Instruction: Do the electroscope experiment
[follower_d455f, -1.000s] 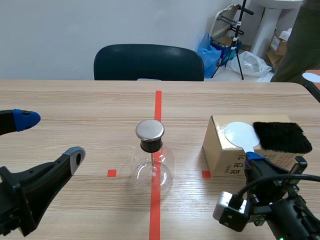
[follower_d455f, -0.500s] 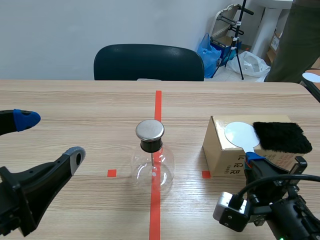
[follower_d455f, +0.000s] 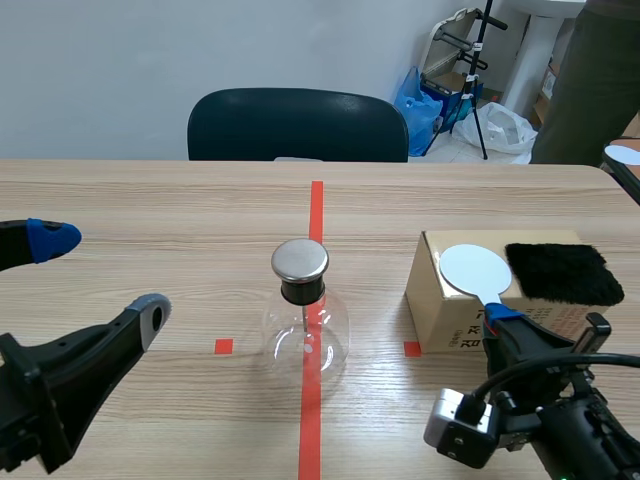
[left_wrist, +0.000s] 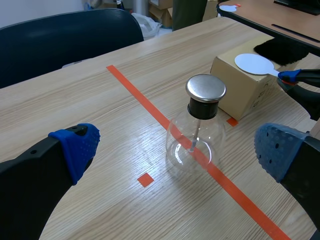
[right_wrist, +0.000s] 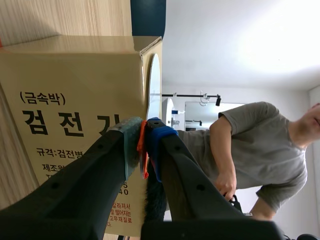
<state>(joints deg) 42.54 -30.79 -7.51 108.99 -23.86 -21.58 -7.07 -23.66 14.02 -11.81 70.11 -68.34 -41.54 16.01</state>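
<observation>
1. Bench (follower_d455f: 150, 200): pale wood-grain top that carries items 5 to 8.
2. Chair (follower_d455f: 297, 125): dark, at 12 o'clock beyond the bench's far edge.
3. Person (follower_d455f: 590, 80): stands off the bench at 2 o'clock, only partly seen.
4. Left pincer (follower_d455f: 100, 275): at 9 o'clock of the flask and well apart from it, fingers spread wide, holding nothing.
5. Cardboard box (follower_d455f: 445, 315): near the flask at its 3 o'clock, with printed lettering on the near face.
6. Electroscope flask (follower_d455f: 303, 325): clear round glass with a black neck and metal cap (follower_d455f: 300, 260). It stands upright at bench centre on the tape line (follower_d455f: 312, 420).
7. Fur pad (follower_d455f: 563, 272): black, on the box top toward its 3 o'clock end.
8. Disc wand (follower_d455f: 472, 268): white round disc over the box top, just beside the fur pad at its 9 o'clock.
9. Right pincer (follower_d455f: 497, 318): at 6 o'clock of the box by its near face, clamped on the disc wand's orange handle.
</observation>
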